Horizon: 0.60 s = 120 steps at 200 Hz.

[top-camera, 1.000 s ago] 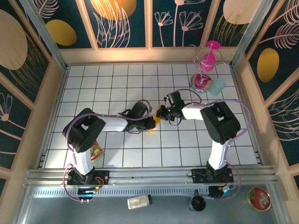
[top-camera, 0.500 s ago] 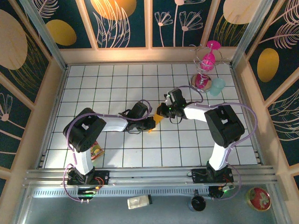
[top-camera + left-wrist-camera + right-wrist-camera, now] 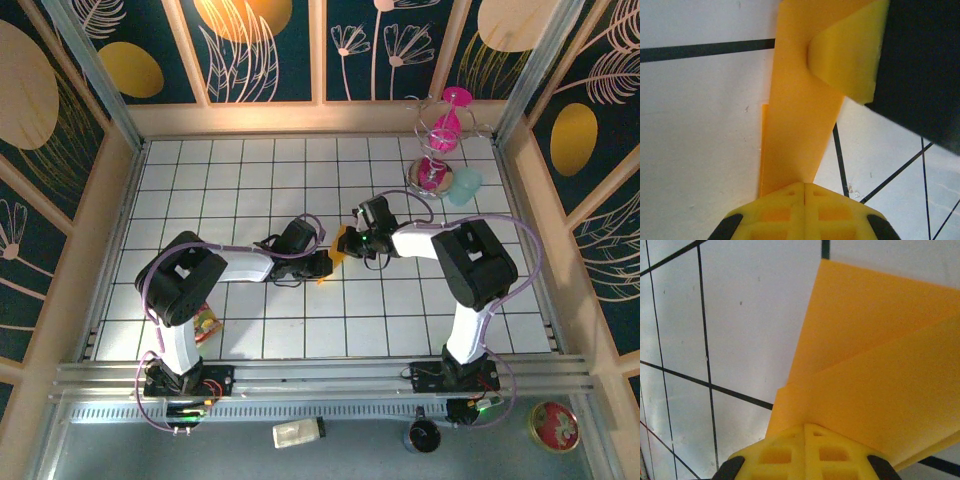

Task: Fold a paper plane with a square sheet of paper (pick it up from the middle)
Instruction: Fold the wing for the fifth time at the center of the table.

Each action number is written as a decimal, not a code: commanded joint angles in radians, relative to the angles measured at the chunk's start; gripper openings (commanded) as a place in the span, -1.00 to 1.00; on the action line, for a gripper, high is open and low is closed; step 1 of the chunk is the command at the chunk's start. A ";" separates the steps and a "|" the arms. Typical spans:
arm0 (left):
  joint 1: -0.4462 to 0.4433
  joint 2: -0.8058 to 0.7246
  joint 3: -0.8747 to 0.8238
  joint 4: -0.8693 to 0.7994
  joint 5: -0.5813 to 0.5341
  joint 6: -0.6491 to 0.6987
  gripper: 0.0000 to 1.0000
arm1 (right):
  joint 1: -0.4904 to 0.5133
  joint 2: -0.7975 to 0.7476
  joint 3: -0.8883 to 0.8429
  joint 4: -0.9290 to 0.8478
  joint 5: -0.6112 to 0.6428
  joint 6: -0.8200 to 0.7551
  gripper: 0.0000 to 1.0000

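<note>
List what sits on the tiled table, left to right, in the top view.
Snack packet → left gripper → orange paper, pinched from both sides → right gripper → pink glasses on a wire stand.

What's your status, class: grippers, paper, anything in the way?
Left gripper shut on the paper. Right gripper shut on it too. Paper creased, held between them mid-table. Snack packet near left, well clear.
</note>
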 commanded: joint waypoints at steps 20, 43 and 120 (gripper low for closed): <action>0.003 0.009 -0.088 -0.090 -0.025 -0.019 -1.00 | -0.123 0.067 -0.005 0.030 0.044 -0.023 -0.96; 0.003 0.005 -0.123 -0.076 -0.017 -0.028 -1.00 | -0.196 0.097 0.020 0.041 0.043 -0.028 -0.96; 0.003 0.009 -0.125 -0.051 -0.001 -0.032 -1.00 | -0.276 0.086 0.038 0.032 0.104 -0.059 -0.95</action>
